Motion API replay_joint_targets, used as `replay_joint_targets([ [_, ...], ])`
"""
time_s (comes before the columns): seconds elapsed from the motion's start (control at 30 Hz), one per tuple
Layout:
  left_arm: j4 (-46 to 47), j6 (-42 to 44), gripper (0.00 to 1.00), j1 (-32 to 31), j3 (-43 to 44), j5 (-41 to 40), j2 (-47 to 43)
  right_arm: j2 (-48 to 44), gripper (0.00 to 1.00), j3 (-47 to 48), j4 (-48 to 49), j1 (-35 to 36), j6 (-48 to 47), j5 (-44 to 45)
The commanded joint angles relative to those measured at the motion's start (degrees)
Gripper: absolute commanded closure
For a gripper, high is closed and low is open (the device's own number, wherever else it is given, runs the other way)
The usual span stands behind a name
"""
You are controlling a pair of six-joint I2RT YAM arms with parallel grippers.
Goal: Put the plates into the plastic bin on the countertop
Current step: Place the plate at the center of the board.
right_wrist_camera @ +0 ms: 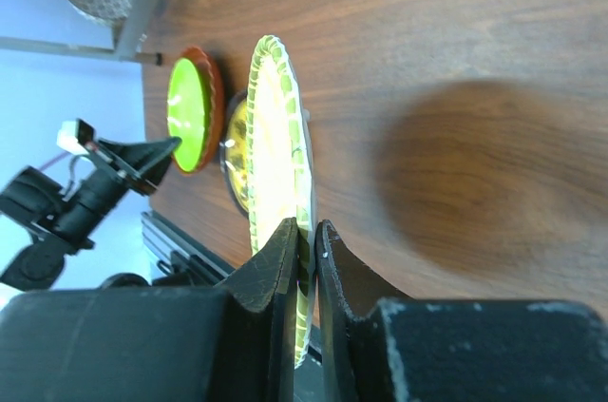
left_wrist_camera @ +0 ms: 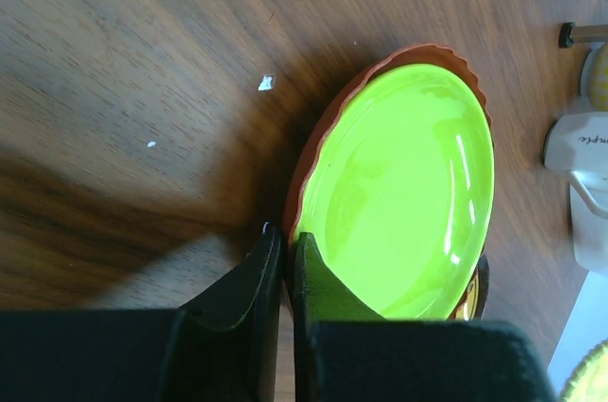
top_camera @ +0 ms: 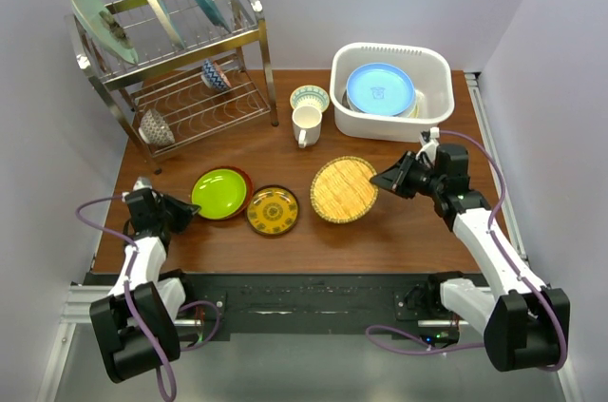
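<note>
A lime green plate [top_camera: 218, 193] [left_wrist_camera: 408, 193] lies stacked in a red-orange plate [left_wrist_camera: 313, 136] at the left of the countertop [top_camera: 380, 231]. My left gripper [top_camera: 190, 209] [left_wrist_camera: 285, 236] is shut on their left rim, one finger over the lime plate and one outside the red-orange edge. A yellow patterned plate [top_camera: 273, 211] lies just to their right. My right gripper [top_camera: 380, 179] [right_wrist_camera: 309, 226] is shut on the right rim of the yellow woven plate [top_camera: 342, 191] [right_wrist_camera: 275, 136], which stands tilted off the wood. The white plastic bin [top_camera: 437, 65] at the back right holds a blue-rimmed plate [top_camera: 380, 88].
A metal dish rack [top_camera: 190, 79] at the back left carries three plates on edge and two small bowls. A white mug [top_camera: 306, 124] and a small bowl [top_camera: 310, 98] stand between the rack and the bin. Walls close in on both sides.
</note>
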Motion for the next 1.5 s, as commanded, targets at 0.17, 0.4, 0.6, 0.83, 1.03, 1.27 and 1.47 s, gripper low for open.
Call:
replay_joint_targets([
  [0.17, 5.33, 0.88, 0.54, 0.83, -0.71, 2.86, -0.40, 2.60, 1.00, 8.96, 8.00, -0.02, 5.19, -1.37],
  [0.4, 3.92, 1.67, 0.29, 0.83, 0.35, 1.72, -1.64, 5.76, 1.00, 13.97, 9.58, -0.64, 5.72, 0.82],
  [0.6, 4.27, 2.55, 0.16, 0.83, -0.09, 4.26, -2.51, 8.40, 1.00, 18.63, 10.19, -2.83, 6.60, 1.09],
  [0.83, 1.92, 3.16, 0.11, 0.83, 1.48, 5.41, -4.71, 13.32, 1.00, 21.45, 13.35, -4.42, 7.30, 1.18],
  [1.03, 0.59, 3.77, 0.03, 0.83, 2.72, 6.11, -7.87, 15.52, 1.00, 21.27, 15.38, -5.55, 8.09, 1.18],
  [1.27, -2.66, 6.06, 0.00, 0.83, 6.93, 9.62, -10.33, 20.52, 1.00, 23.56, 17.22, -7.84, 8.97, 1.70],
  [1.47, -5.65, 8.17, 0.00, 0.83, 9.58, 11.65, -9.55, 24.48, 1.00, 26.72, 17.67, -8.81, 8.36, 3.89],
])
